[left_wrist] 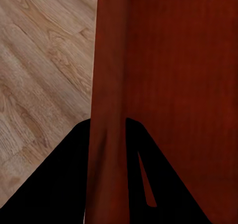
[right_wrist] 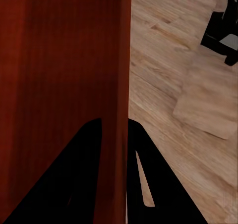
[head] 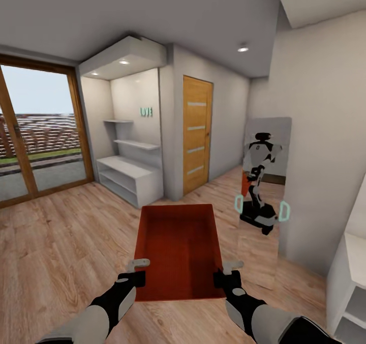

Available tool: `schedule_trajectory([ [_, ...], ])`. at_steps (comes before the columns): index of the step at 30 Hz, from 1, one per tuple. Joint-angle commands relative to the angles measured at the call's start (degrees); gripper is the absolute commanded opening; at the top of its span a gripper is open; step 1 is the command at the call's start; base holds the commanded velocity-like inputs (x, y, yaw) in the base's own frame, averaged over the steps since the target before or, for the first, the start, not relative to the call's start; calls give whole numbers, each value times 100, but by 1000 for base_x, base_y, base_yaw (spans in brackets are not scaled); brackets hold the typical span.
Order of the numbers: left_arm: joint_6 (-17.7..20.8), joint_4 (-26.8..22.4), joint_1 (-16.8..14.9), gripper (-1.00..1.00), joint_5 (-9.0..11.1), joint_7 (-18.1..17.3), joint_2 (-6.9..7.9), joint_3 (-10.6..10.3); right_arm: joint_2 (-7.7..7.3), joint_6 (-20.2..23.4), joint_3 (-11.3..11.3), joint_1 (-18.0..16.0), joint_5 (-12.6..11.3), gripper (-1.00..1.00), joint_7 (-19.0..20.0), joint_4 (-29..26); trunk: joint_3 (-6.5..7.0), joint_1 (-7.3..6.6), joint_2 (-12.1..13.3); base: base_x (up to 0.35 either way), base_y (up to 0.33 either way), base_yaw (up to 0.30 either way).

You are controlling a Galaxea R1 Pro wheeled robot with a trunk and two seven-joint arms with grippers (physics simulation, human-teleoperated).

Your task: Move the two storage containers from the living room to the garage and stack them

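Arms reach fwd, left end effector [head: 136, 271] & right end effector [head: 227, 274] each pinching a side wall of orange-red storage container [head: 178, 250] above wood floor [head: 61, 242].

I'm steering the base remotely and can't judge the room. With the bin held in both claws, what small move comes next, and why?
Probably roll on toward the wooden door: both claws, left and right, clamp the storage container above wood planks, not garage concrete.

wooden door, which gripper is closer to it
Right. The right gripper grips the bin's right wall, on the side toward the wooden door. The left gripper grips the opposite wall, farther from the door.
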Motion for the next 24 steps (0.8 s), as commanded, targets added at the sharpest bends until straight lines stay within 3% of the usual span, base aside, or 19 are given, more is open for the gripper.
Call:
schedule_trajectory([
  [1,40,-16,-4,-100,255,36,326,273,1,-5,-359,-4,59,-100,-8,-19,-8,4,-6,322,0,0],
  [24,40,-16,-3,-100,253,37,326,270,1,-11,-359,-4,61,-100,-8,-19,-8,4,-6,322,0,0],
])
